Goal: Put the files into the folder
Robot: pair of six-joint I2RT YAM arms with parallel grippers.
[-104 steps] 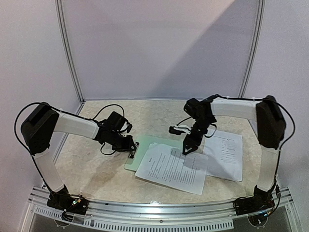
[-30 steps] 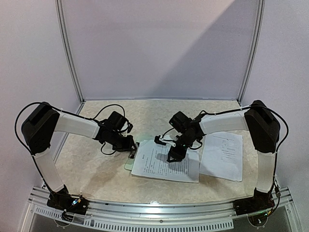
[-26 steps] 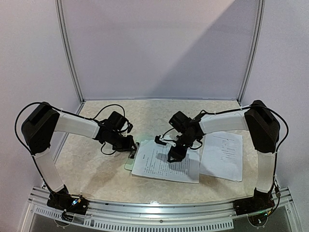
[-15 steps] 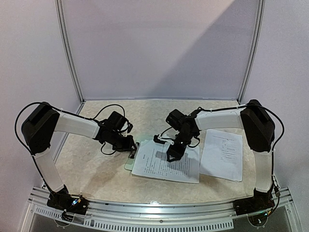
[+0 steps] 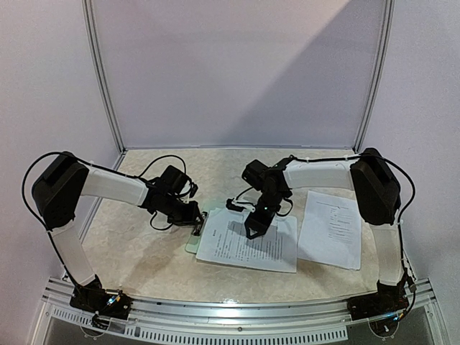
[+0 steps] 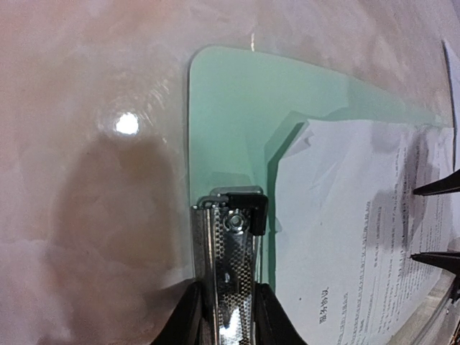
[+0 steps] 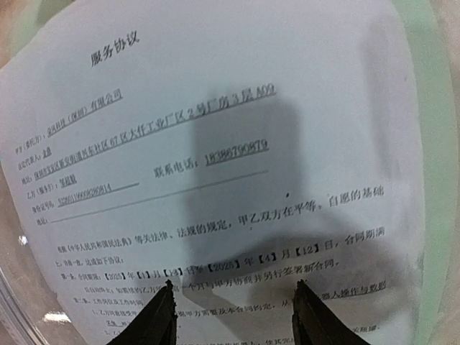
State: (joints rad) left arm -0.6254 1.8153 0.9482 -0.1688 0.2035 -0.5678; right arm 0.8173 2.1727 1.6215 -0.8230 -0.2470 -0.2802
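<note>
Clenching left gripper (image 6: 228, 316) on silver metal clip (image 6: 237, 212) of flat mint-green clipboard folder (image 6: 230, 108), centre of table (image 5: 144, 259). Holding right gripper (image 7: 234, 287) spread over white printed paper sheet (image 7: 215, 144) lying on folder. Best nudge sheet toward 9 o'clock under clip, edges square. Leaving second white sheet (image 5: 332, 228) at 3 o'clock.

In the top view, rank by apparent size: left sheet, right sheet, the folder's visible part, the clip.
Largest: left sheet, then right sheet.
Then: folder, only a green strip showing.
Smallest: clip, partly under the left end effector.
</note>
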